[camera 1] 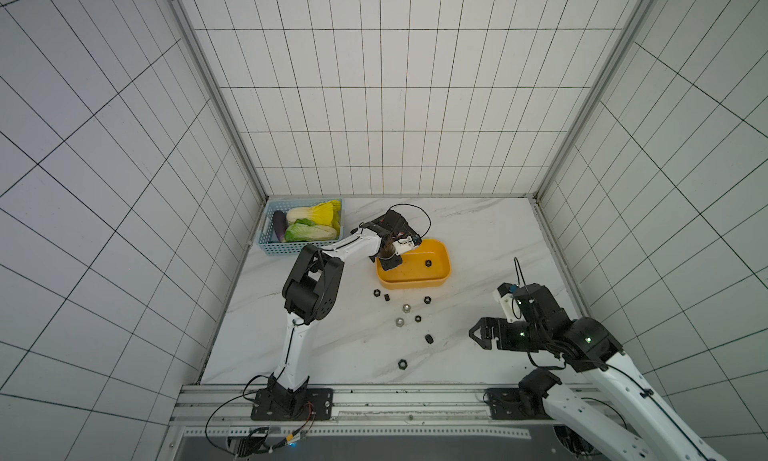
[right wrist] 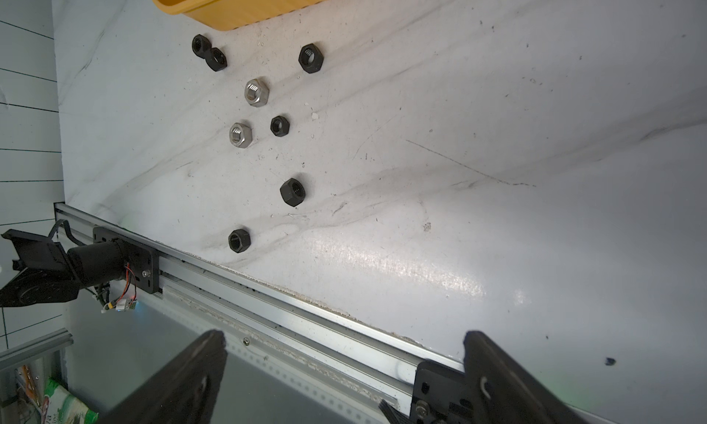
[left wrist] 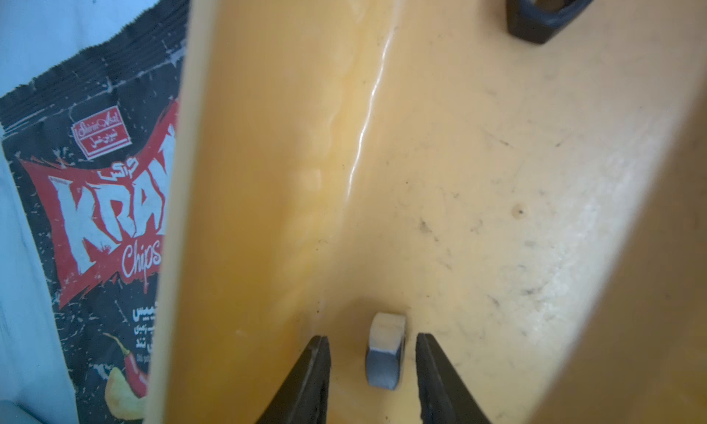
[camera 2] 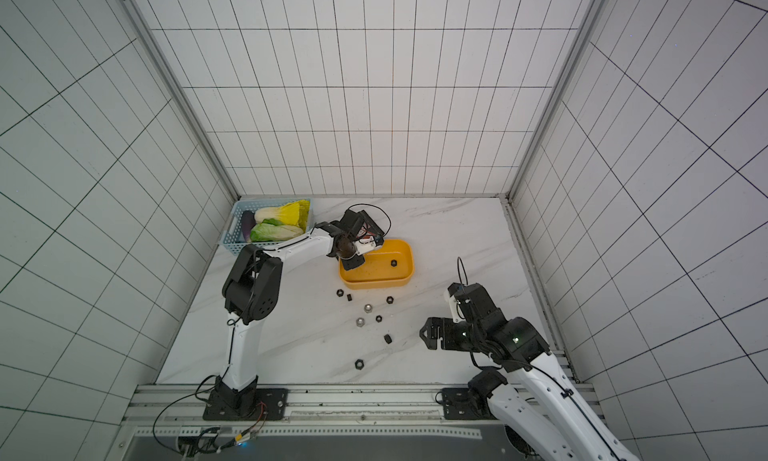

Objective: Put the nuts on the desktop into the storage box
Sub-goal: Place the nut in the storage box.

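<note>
My left gripper (left wrist: 371, 337) reaches down into the yellow storage box (camera 1: 440, 278) at its left end. It is open, and a silver nut (left wrist: 385, 351) stands on edge on the box floor between the fingers, with a gap on each side. A black nut (camera 1: 428, 263) lies further along the box floor. Several nuts, most black and two silver, such as one silver nut (camera 1: 406, 308), are scattered on the white desktop (camera 1: 332, 338) in front of the box. My right gripper (camera 1: 473, 334) hovers wide open and empty at the front right, away from them.
A light blue basket (camera 1: 266, 234) of vegetables stands at the back left corner. A black and red chips bag (left wrist: 95, 211) lies just behind the box. An aluminium rail (camera 1: 374, 392) runs along the desktop's front edge, and tiled walls close in three sides.
</note>
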